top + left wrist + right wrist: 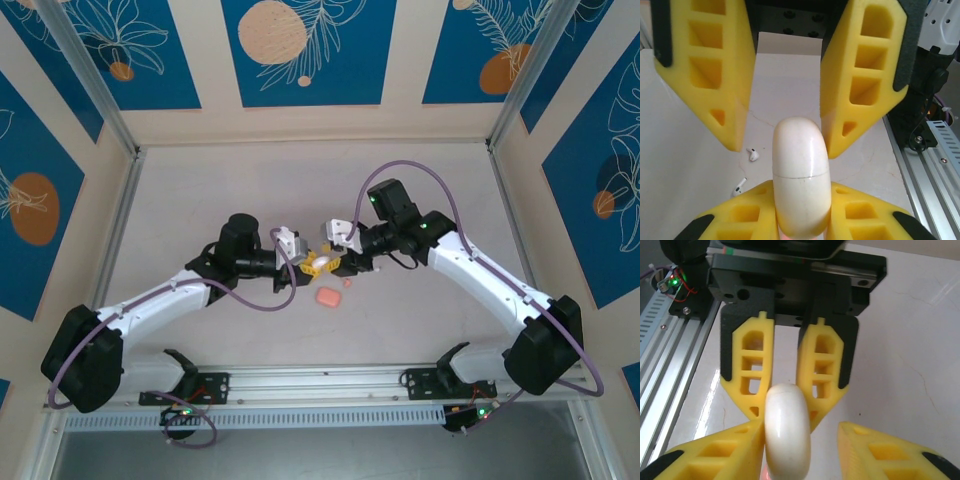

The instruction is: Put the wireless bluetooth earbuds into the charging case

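A glossy white charging case (801, 175) with a thin lid seam stands on edge between the yellow fingers of my left gripper (801, 192), which is shut on it. In the top view the case (322, 255) hangs above the table's middle, where both grippers meet. My right gripper (801, 426) is open. Its left finger (735, 445) touches the case (787, 430) and the right finger stands well clear. Two white stemmed earbuds (753, 154) (738, 187) lie loose on the table below, in the left wrist view.
A salmon-pink rounded block (327, 297) and a smaller pink piece (348, 283) lie on the table just in front of the grippers. An aluminium rail (320, 380) runs along the near edge. Walls enclose the table on three sides.
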